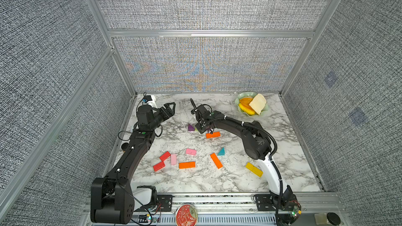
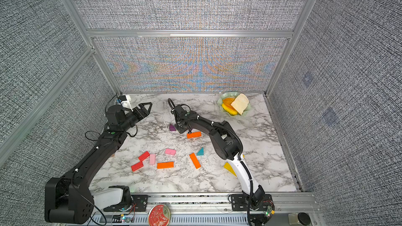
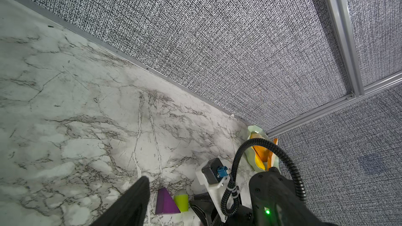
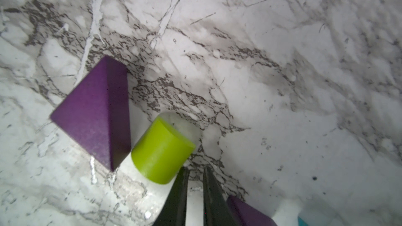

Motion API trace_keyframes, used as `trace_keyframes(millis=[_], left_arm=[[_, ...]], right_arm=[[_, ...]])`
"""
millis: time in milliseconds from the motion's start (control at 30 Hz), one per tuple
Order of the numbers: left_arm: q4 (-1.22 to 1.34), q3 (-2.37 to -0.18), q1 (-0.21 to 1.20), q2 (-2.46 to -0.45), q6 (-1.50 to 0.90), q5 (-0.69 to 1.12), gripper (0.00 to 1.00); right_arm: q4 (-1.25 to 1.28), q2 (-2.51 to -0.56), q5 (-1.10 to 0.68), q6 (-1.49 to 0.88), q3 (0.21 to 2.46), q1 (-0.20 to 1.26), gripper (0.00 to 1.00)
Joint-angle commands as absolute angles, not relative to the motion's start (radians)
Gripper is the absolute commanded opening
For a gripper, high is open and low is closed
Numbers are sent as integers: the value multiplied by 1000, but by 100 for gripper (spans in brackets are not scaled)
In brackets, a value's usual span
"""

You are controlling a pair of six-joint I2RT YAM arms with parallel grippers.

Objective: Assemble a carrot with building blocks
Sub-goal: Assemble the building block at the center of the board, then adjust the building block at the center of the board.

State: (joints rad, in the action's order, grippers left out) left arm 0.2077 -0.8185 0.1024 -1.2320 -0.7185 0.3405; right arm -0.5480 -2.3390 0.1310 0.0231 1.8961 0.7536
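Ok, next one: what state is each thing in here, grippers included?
left gripper: open, empty, in the air.
right gripper: shut, empty, tips down beside the lime-green stub.
lime-green stub: loose on the table, ungripped, beside the purple triangle.
purple triangle: loose on the table.
orange bars: three, lying flat, apart.
red bars, pink bars, yellow bar, teal triangle: lying loose, unassembled.
bowl: holds toy fruit slices and bread slice.
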Motion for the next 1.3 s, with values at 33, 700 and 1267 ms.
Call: trace_keyframes(millis=[33,700,1267], left_arm=[[226,-821,101,-1226,-710,337,85],[256,-814,107,-1235,-735,387,85],[253,-815,109,-1238,-733,384,85]], right_arm=[[-545,-2326,153,26,1901,754,18],[-590,-2163,148,-76,1740,696,70],[-589,-2154,196,-97,1655,676,68]])
